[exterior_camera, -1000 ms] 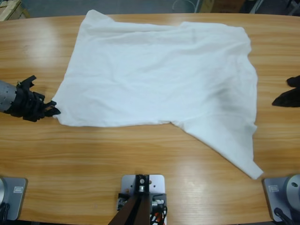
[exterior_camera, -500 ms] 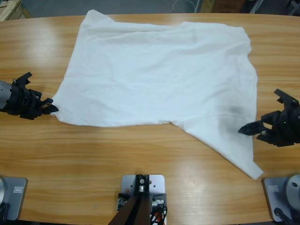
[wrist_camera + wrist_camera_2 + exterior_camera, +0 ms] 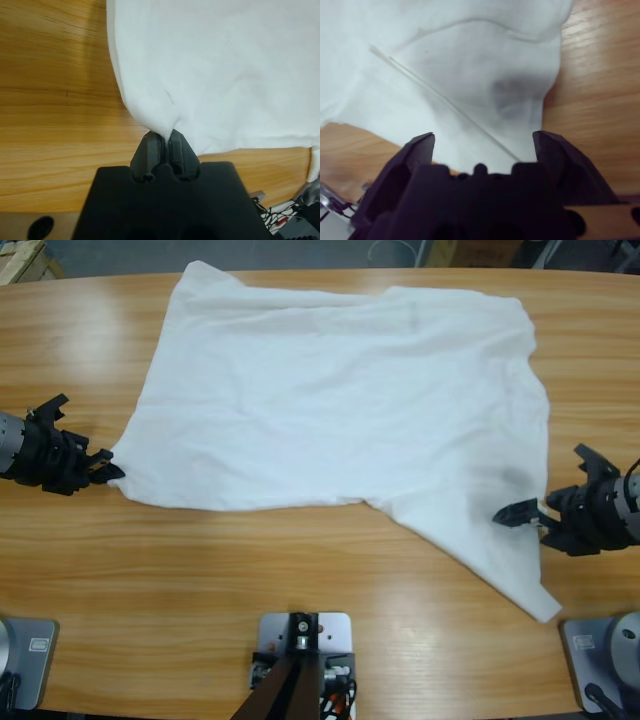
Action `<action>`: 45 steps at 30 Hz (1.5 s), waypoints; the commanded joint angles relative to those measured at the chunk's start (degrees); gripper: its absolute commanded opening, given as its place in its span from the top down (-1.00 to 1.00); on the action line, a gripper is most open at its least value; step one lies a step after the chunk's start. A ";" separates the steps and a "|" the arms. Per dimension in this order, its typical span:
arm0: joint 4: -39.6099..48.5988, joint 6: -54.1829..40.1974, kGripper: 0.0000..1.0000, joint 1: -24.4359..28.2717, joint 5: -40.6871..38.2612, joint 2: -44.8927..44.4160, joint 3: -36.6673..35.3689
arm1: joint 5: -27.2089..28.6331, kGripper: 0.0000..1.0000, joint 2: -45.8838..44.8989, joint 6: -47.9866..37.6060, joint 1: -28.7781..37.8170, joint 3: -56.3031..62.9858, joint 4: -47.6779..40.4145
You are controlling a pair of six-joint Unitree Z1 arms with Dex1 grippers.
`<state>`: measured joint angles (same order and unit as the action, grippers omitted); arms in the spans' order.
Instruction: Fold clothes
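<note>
Table (image 3: 300,560) first — your long wooden one carries a white T-shirt (image 3: 340,400) spread nearly flat across its middle, one sleeve trailing toward the near edge. At the shirt's one side corner your left gripper (image 3: 163,145) pinches the fabric tight; at the trailing sleeve your right gripper (image 3: 482,142) spreads wide — cloth between its jaws.

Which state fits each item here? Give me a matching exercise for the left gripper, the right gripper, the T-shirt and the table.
Things:
1. left gripper
2. right gripper
3. T-shirt
4. table

States:
A. spread out flat, white
B. fingers wide open over the fabric
C. bare wood showing around the cloth
D. fingers closed on a corner of cloth

Pairs: 1-D, 2-B, 3-A, 4-C
</note>
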<state>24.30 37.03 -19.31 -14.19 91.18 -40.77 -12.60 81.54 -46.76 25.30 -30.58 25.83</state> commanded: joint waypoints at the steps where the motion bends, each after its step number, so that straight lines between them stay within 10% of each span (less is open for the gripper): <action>1: -0.66 -0.91 1.00 0.41 -0.48 0.58 0.96 | 1.82 -0.60 3.15 -0.24 3.62 2.16 -3.05; 45: -0.84 -2.14 1.00 0.85 -0.66 2.25 -0.01 | 5.13 -0.82 3.42 -4.67 3.62 0.05 0.22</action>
<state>24.02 35.49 -18.92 -14.26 91.30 -40.88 -7.50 83.59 -50.21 28.30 -33.87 29.83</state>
